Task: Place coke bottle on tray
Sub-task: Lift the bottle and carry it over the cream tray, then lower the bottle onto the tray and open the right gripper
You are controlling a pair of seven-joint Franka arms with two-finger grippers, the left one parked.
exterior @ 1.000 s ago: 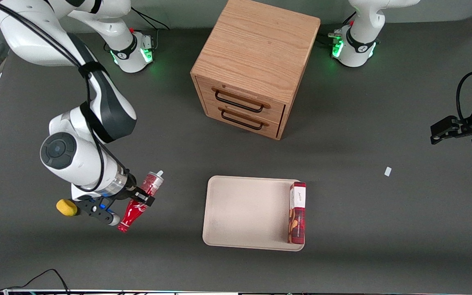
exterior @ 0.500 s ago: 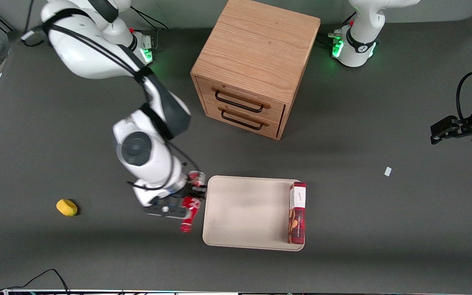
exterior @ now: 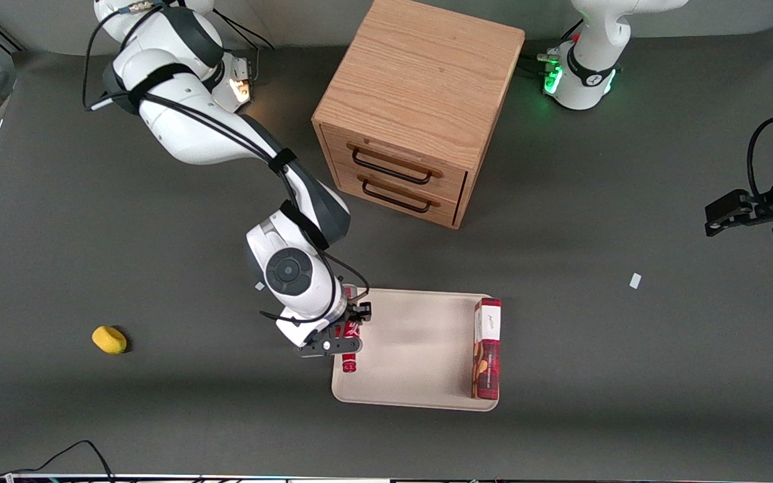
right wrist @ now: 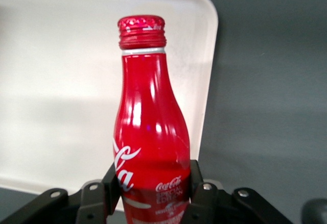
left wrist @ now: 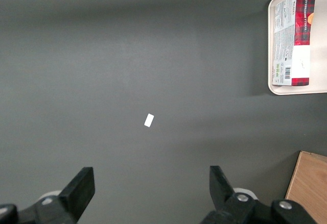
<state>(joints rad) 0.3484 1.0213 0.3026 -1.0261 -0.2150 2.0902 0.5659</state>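
Front view: we note a wooden drawer cabinet (exterior: 420, 107) with two dark handles, standing farther from the camera than the tray (exterior: 413, 349). On the tray, along its edge toward the parked arm's end, lies a dark-red box (exterior: 487, 349) with a white end. A yellow lump (exterior: 109, 339) sits on the grey table (exterior: 628, 376) well off toward the working arm's end, and a small white scrap (exterior: 635, 280) lies toward the parked arm's end. The working arm reaches down from its base, elbow bent, wrist pointing at the tray's edge nearest its own end; the gripper (exterior: 349, 329) hangs over that edge, clamped on the coke bottle (exterior: 349, 349), whose neck points toward the camera. Left wrist view: we see the box (left wrist: 294, 38) on the tray's corner (left wrist: 273, 83) and the scrap (left wrist: 148, 120) on bare table. Right wrist view: the gripper (right wrist: 153, 193) pinches the bottle (right wrist: 150, 132) low on its body, fingers (right wrist: 202, 196) pressed to both sides, the tray (right wrist: 61, 81) spread beneath it.
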